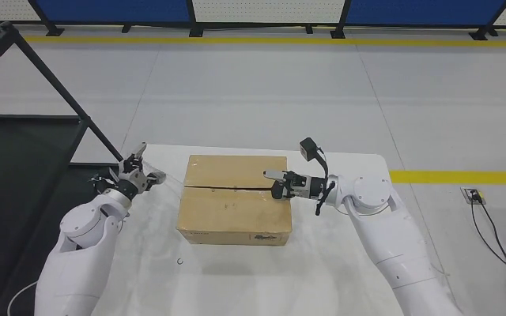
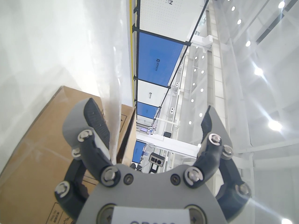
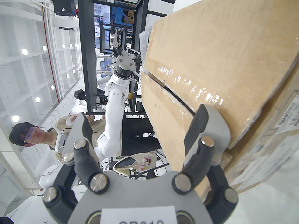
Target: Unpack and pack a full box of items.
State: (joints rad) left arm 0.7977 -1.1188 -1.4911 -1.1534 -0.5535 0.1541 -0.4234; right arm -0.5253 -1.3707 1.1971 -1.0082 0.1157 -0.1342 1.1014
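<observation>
Box [image 1: 233, 201] flanked by left gripper [image 1: 141, 170] and right gripper [image 1: 273, 182] at its seam, both spread, empty.

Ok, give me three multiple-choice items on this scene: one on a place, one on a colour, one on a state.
1. Where does the cardboard box stand?
A. on the white table
B. on the floor
C. on a shelf

2. What colour is the box?
A. blue
B. brown
C. black

3. How is the right tool?
A. shut on a flap
B. shut on nothing
C. open

Key:
1 A, the table's surface shows all around it.
2 B, it is plain brown cardboard.
3 C, its fingers stand wide apart.
</observation>
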